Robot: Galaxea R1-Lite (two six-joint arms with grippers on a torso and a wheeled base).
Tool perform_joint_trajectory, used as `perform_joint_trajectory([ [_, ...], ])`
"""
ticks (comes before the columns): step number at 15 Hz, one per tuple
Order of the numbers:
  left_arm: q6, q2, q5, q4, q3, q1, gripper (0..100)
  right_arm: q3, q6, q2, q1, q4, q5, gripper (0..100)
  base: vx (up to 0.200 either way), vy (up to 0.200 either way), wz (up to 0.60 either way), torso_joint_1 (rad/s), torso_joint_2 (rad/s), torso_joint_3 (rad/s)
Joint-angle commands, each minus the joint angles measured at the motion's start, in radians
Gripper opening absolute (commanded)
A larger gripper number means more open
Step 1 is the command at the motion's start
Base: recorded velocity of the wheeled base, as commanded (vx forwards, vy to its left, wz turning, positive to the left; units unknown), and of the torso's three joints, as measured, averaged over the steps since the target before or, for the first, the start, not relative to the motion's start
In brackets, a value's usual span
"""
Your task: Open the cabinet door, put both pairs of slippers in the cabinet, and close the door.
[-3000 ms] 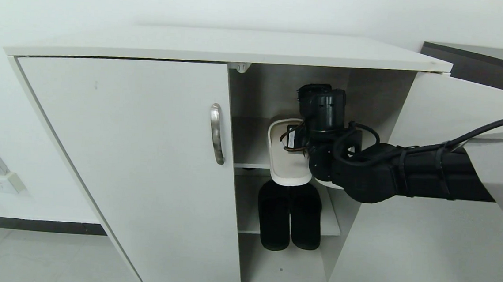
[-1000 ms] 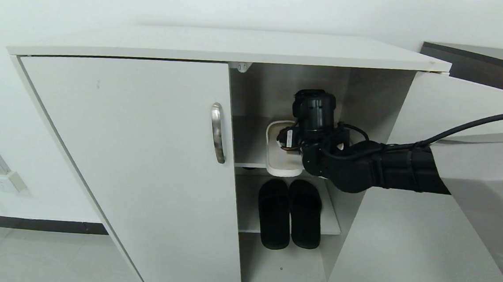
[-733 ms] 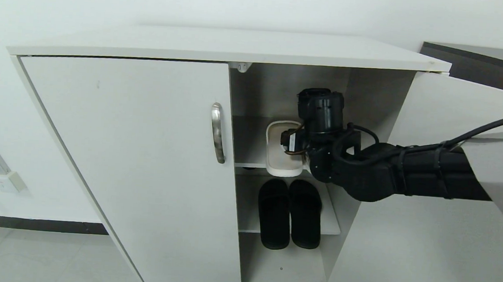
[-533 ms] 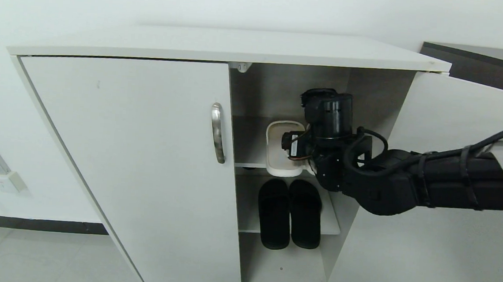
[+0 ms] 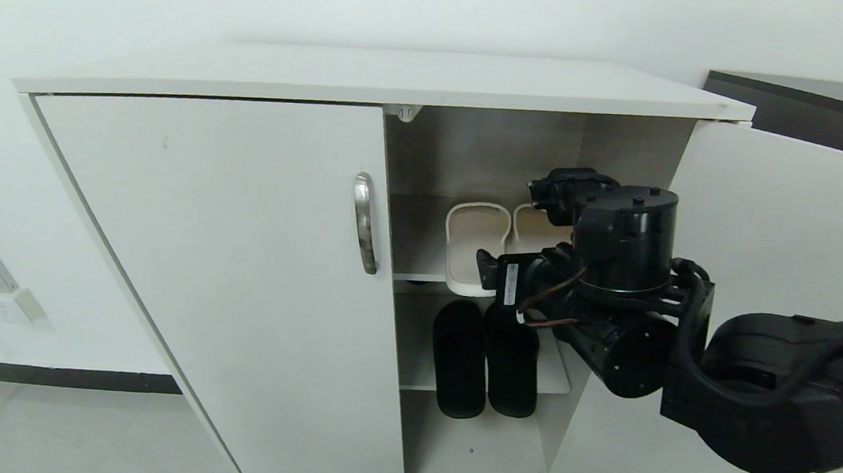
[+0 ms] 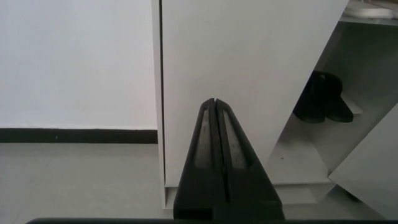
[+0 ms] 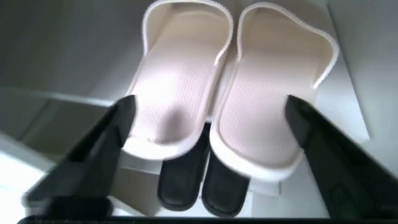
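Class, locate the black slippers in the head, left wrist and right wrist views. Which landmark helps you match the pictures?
Head view: black slippers on the lower shelf, low centre.
Left wrist view: past the closed door, inside the opening.
Right wrist view: their ends poke out beneath the white slippers.
Landmark: the white slippers, one shelf above them.
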Motion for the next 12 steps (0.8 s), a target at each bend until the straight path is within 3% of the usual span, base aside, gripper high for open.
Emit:
perform_joint_trajectory([
  [1,0.0,0.001,0.0,0.0,0.0,0.0,0,0.048,0.0,-0.034,0.009,-0.012,0.011,0,0.0,0.0,0.0,0.0,0.0,0.0],
  [5,0.001,0.0,0.0,0.0,0.0,-0.001,0,0.103,0.004,-0.051,0.012,-0.015,0.077,0,0.0,0.0,0.0,0.0,0.0,0.0],
  [12,0.003,0.001,-0.001,0.0,0.0,0.0,0,0.123,0.004,-0.042,0.035,-0.019,0.08,0,0.0,0.0,0.0,0.0,0.0,0.0],
])
